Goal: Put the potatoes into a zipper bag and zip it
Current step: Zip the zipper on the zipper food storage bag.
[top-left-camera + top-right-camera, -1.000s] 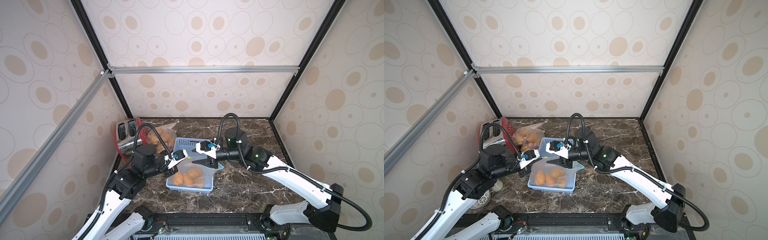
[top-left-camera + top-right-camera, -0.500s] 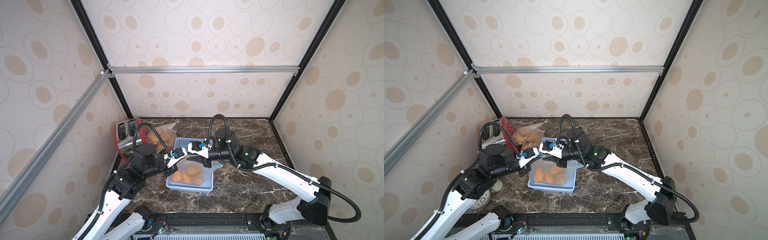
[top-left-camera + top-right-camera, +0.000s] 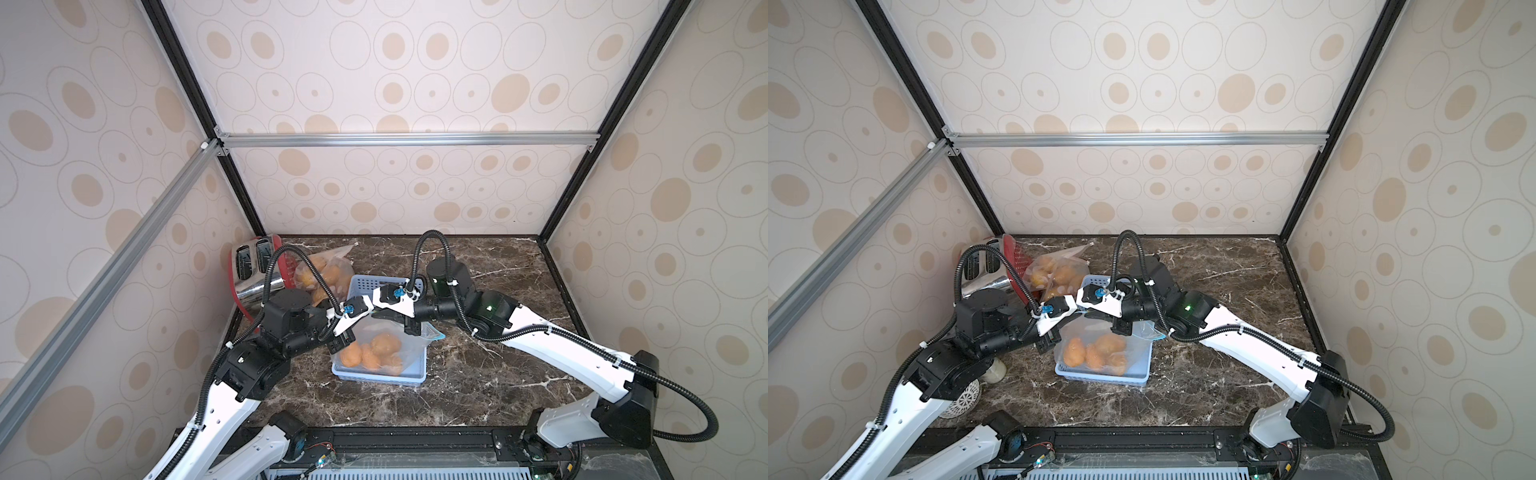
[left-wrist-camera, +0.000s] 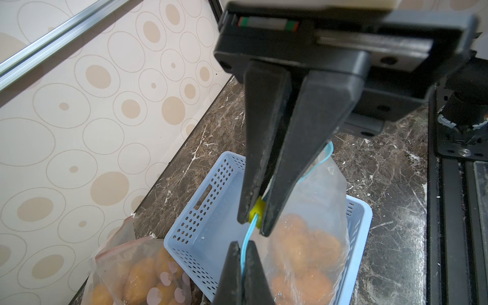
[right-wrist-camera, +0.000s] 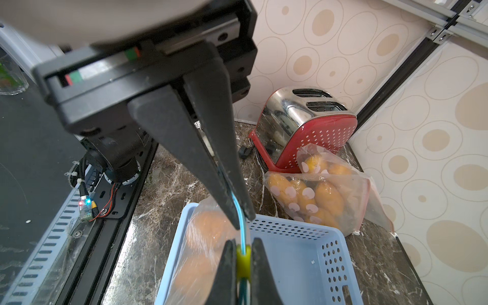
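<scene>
- Both top views: several potatoes [image 3: 381,345] lie inside the clear zipper bag [image 3: 409,351], which sits in the blue basket [image 3: 378,377] on the table [image 3: 478,374].
- Left wrist: the left pincer [image 4: 253,227] is clamped tight on the bag's blue zip strip, just beside the yellow slider [image 4: 256,211].
- Right wrist: the right pincer [image 5: 241,224] is pinched closed on that slider.
</scene>
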